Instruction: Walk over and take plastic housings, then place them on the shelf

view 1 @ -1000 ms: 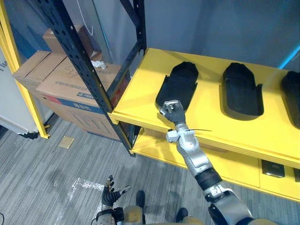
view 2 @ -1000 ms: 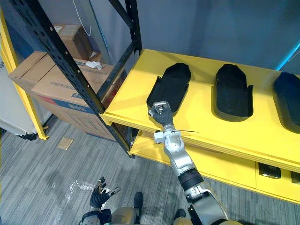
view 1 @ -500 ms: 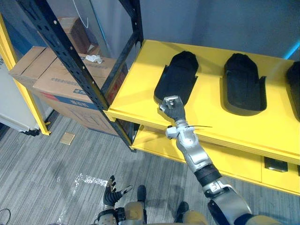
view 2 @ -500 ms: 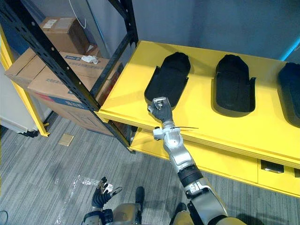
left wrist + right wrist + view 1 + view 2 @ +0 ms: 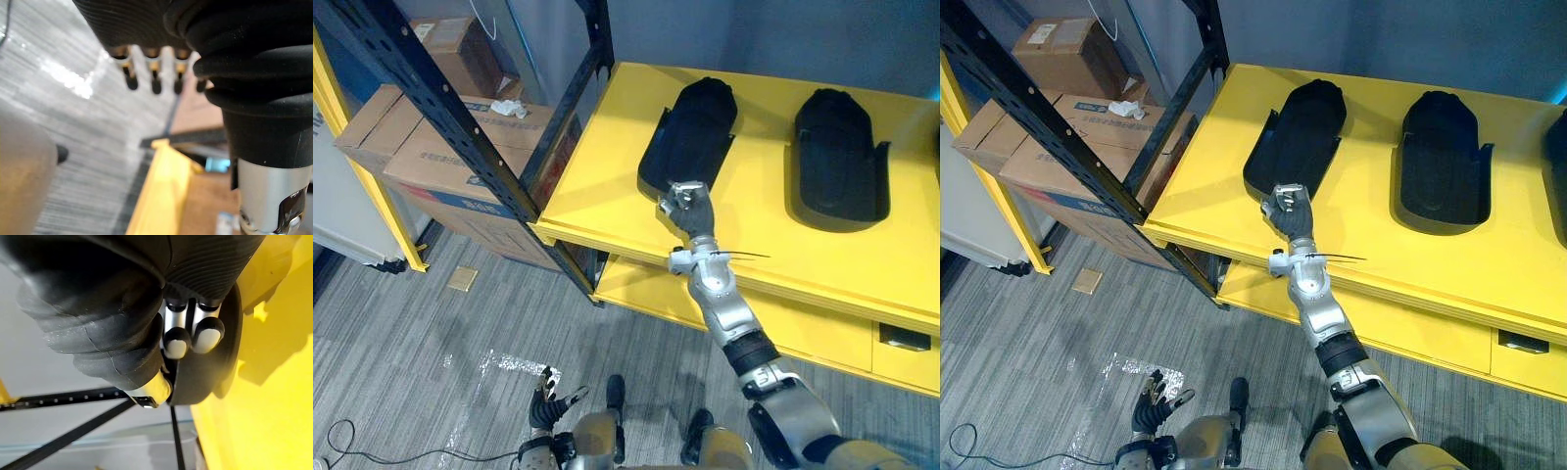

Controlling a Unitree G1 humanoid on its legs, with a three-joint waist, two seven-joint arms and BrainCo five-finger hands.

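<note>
Right hand stays at the 1 o'clock plastic housing, on its near end
The plastic housing lies on the shelf, so release looks next; grip is still closed. Left hand spread, 7 o'clock.

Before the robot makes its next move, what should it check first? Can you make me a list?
1. The left housing lies flat and fully on the yellow shelf: ok.
2. The right hand is at that housing's near end: ok.
3. The right hand has let go of it: not yet.
4. There is a gap to the next housing: ok, they lie apart.
5. The left hand is free, open and low by the floor: ok.
</note>
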